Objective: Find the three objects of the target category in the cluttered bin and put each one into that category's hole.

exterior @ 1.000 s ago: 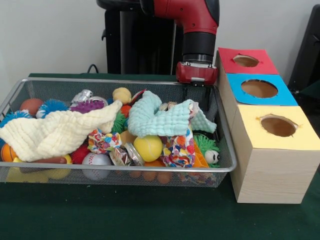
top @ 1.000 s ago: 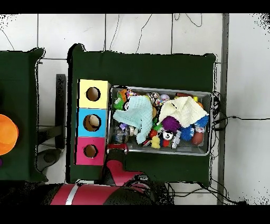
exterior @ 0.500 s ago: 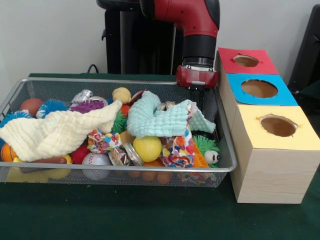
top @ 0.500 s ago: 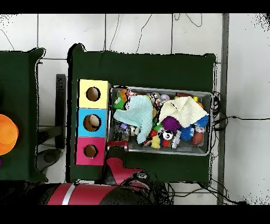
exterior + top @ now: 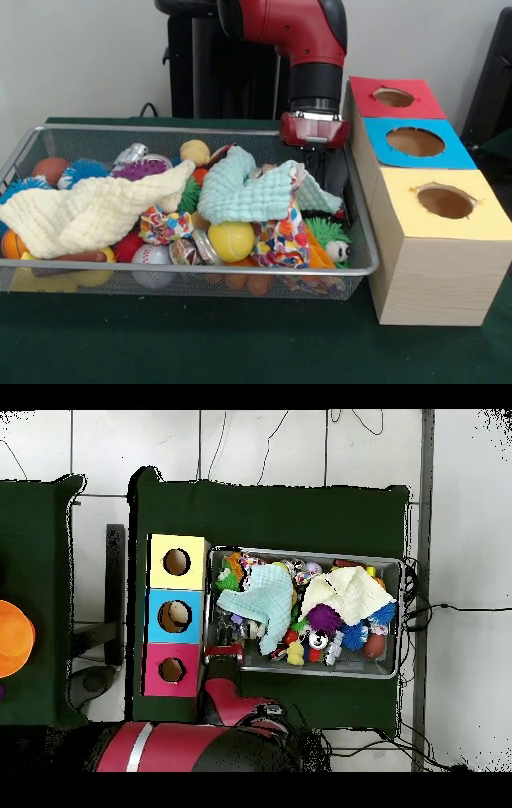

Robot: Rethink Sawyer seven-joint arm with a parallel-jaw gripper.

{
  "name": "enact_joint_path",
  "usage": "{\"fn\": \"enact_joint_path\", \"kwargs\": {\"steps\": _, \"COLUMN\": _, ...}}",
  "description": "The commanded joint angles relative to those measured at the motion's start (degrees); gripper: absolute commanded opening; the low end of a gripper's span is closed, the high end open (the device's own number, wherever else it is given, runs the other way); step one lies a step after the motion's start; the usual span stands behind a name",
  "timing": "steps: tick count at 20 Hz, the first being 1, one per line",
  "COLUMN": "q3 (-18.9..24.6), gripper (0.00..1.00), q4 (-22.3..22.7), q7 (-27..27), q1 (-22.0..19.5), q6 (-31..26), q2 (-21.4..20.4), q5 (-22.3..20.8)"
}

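Where overhead hides it, gripper (image 5: 314,164) in bin (image 5: 362,254)

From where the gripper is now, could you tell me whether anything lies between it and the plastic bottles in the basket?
No bottle shows. The mint cloth and cream cloth cover much of the basket, so any bottle probably lies under them or the toys. The gripper is at the mint cloth's edge.

1. No text, brand, number or sign can be read in either view.
2. The boxes' red (image 5: 395,98), blue (image 5: 416,142) and yellow (image 5: 445,202) tops are plain colour around their holes, with no lettering.
3. The patterned wrappers (image 5: 164,226) in the bin (image 5: 364,240) show only coloured blotches; any print on them is too small to tell.
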State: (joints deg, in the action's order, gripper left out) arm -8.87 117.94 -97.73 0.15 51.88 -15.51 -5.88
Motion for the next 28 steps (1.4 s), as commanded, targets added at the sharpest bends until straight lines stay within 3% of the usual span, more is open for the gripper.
{"fn": "enact_joint_path", "kwargs": {"steps": 1, "q3": 6.2, "gripper": 0.0, "q4": -10.3, "q7": -8.6, "q1": -0.9, "q6": -8.4, "q2": 8.8, "q5": -0.1}}
{"fn": "enact_joint_path", "kwargs": {"steps": 5, "q3": 5.5, "gripper": 0.0, "q4": -8.9, "q7": -8.4, "q1": -0.1, "q6": -8.4, "q2": 7.3, "q5": 0.9}}
{"fn": "enact_joint_path", "kwargs": {"steps": 7, "q3": 6.6, "gripper": 0.0, "q4": -6.8, "q7": -9.2, "q1": -1.6, "q6": -12.1, "q2": 4.4, "q5": -0.1}}
{"fn": "enact_joint_path", "kwargs": {"steps": 9, "q3": 7.3, "gripper": 0.0, "q4": -3.8, "q7": -9.1, "q1": -3.3, "q6": -16.9, "q2": -0.8, "q5": -1.6}}
{"fn": "enact_joint_path", "kwargs": {"steps": 13, "q3": 9.5, "gripper": 0.0, "q4": 1.8, "q7": -7.0, "q1": -7.2, "q6": -32.1, "q2": -16.4, "q5": -3.4}}
{"fn": "enact_joint_path", "kwargs": {"steps": 16, "q3": 11.1, "gripper": 0.0, "q4": 3.2, "q7": -5.4, "q1": -9.1, "q6": -41.2, "q2": -24.0, "q5": -3.5}}
{"fn": "enact_joint_path", "kwargs": {"steps": 28, "q3": 12.3, "gripper": 0.0, "q4": 0.9, "q7": -4.2, "q1": -9.2, "q6": -54.7, "q2": -33.3, "q5": -5.0}}
